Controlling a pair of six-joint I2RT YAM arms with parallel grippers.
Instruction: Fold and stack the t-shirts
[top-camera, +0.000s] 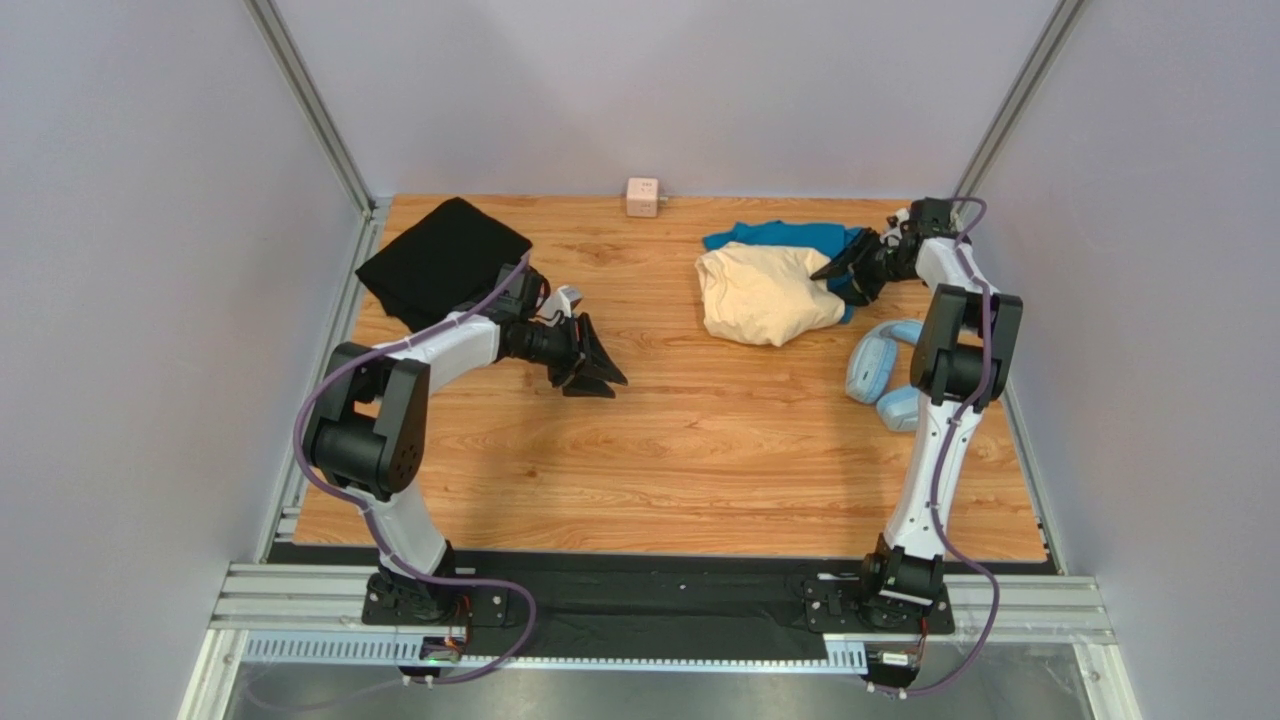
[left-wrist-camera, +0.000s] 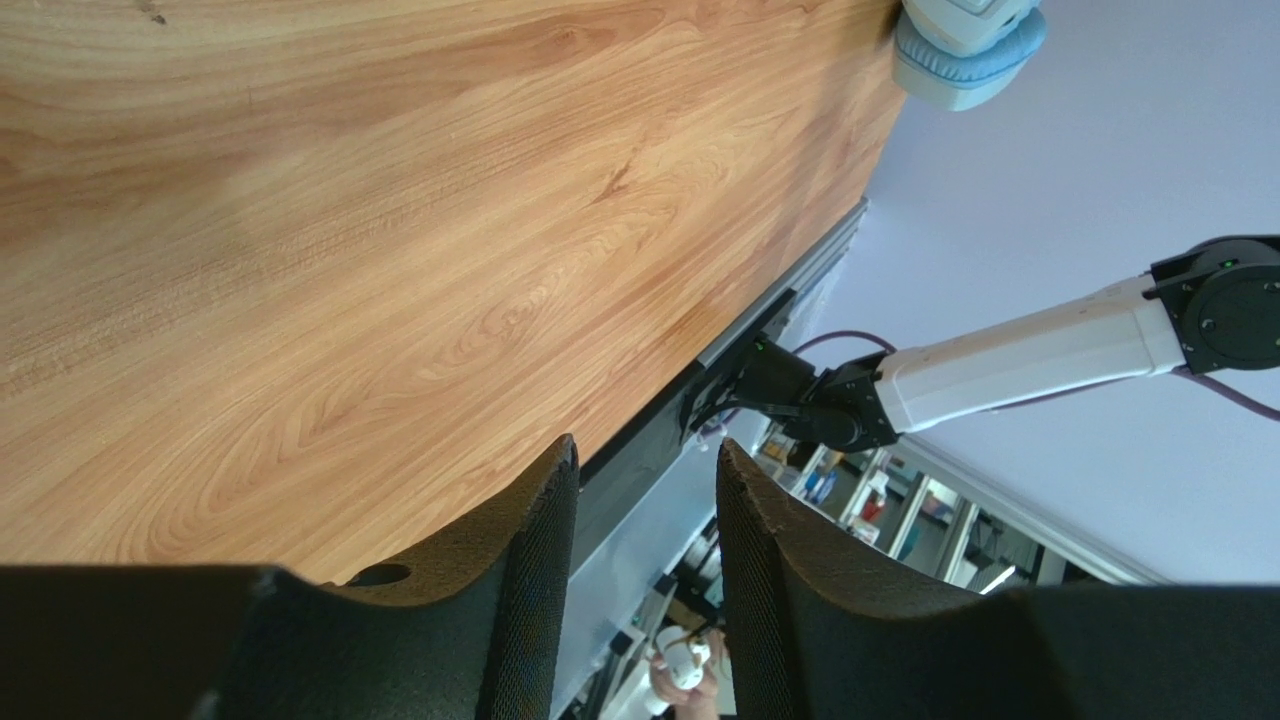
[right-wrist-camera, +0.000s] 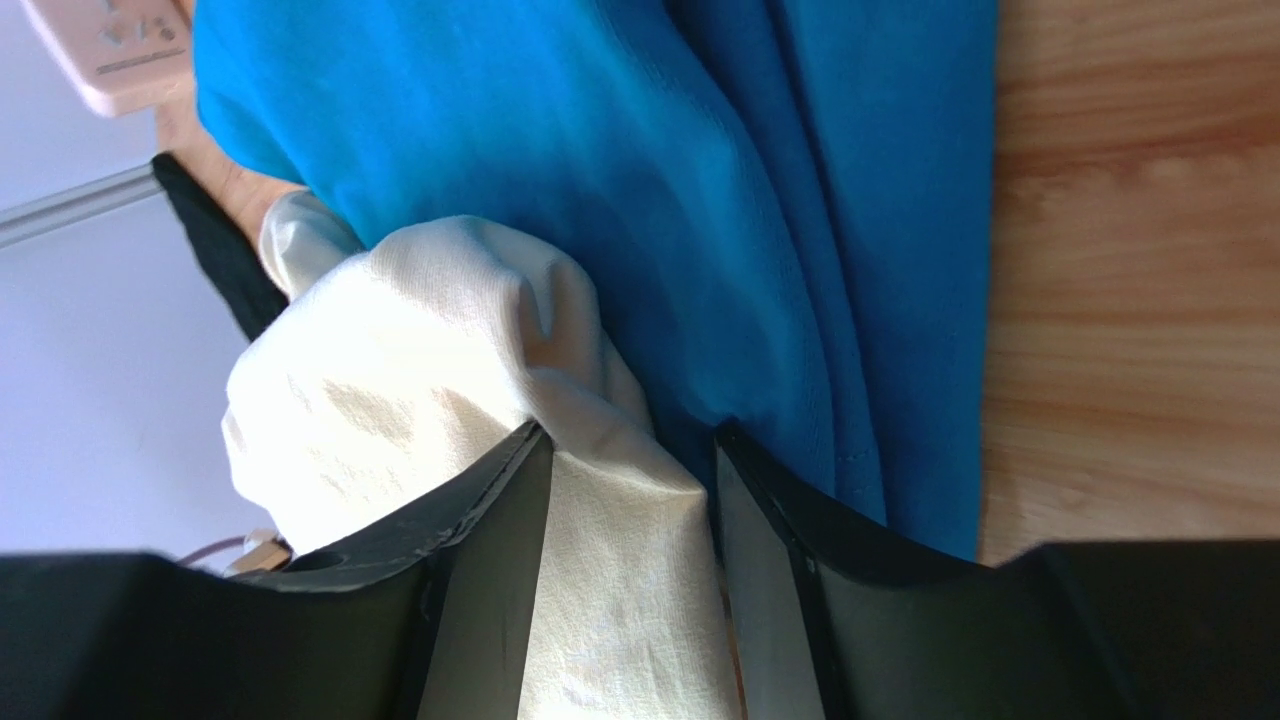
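Observation:
The pale cream-yellow t-shirt (top-camera: 766, 293) lies crumpled at the back right, partly on the teal blue t-shirt (top-camera: 781, 236). My right gripper (top-camera: 845, 267) is at their right edge. In the right wrist view its jaws (right-wrist-camera: 628, 435) are part open around a bunched fold of the cream shirt (right-wrist-camera: 391, 390), with the teal shirt (right-wrist-camera: 631, 165) just beyond. The black t-shirt (top-camera: 440, 258) lies flat at the back left. My left gripper (top-camera: 594, 368) is open and empty over bare wood, right of the black shirt; the left wrist view (left-wrist-camera: 646, 447) shows nothing between its fingers.
Light-blue headphones (top-camera: 884, 375) lie on the table by the right arm and show in the left wrist view (left-wrist-camera: 962, 53). A small pink cube (top-camera: 643, 197) sits at the back edge. Grey walls close in three sides.

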